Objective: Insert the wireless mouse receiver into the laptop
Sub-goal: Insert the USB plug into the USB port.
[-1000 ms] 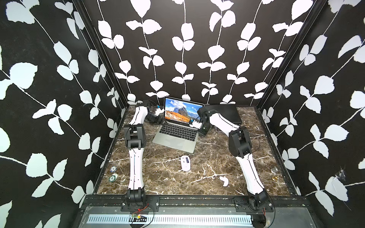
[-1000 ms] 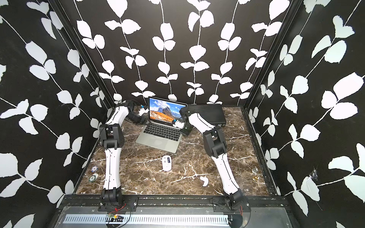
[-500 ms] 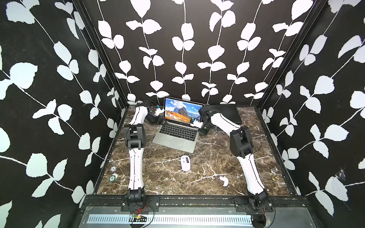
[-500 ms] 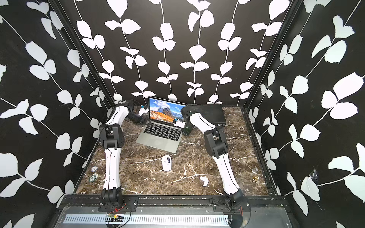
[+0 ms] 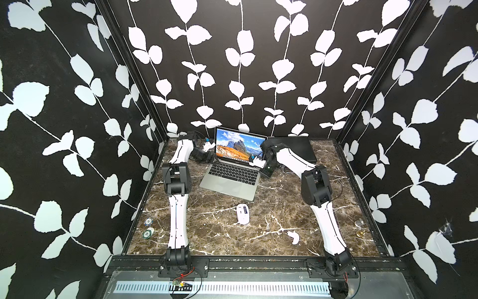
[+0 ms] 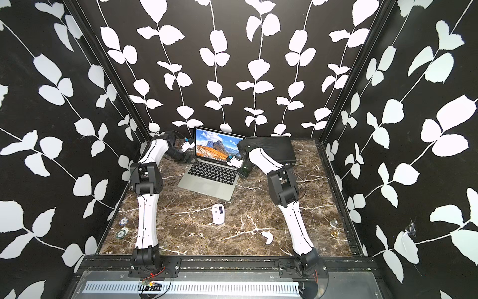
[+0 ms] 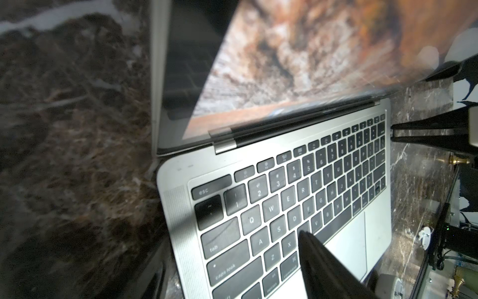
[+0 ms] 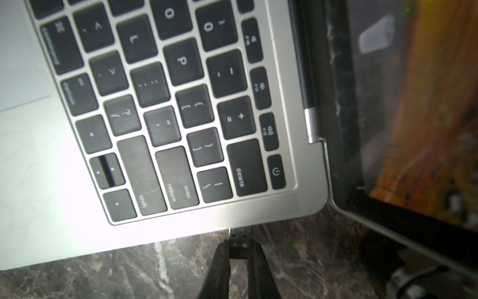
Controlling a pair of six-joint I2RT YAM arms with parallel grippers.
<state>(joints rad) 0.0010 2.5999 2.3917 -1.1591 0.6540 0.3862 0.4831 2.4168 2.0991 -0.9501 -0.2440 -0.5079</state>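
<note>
As right tool [image 8: 239,243] grips it, receiver [image 8: 239,234] faces laptop [image 8: 258,208].

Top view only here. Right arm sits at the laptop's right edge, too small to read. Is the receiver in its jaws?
Observer: Yes. The right wrist view shows the right gripper shut on the receiver, black body, metal plug leading.
Operator: Plugged in yet?
Observer: The plug tip meets the side edge of the laptop, beside the backslash key; the port itself is hidden.
Operator: Left arm?
Observer: The left wrist view shows the left gripper open, one finger in front of the keyboard; contact unclear.
</note>
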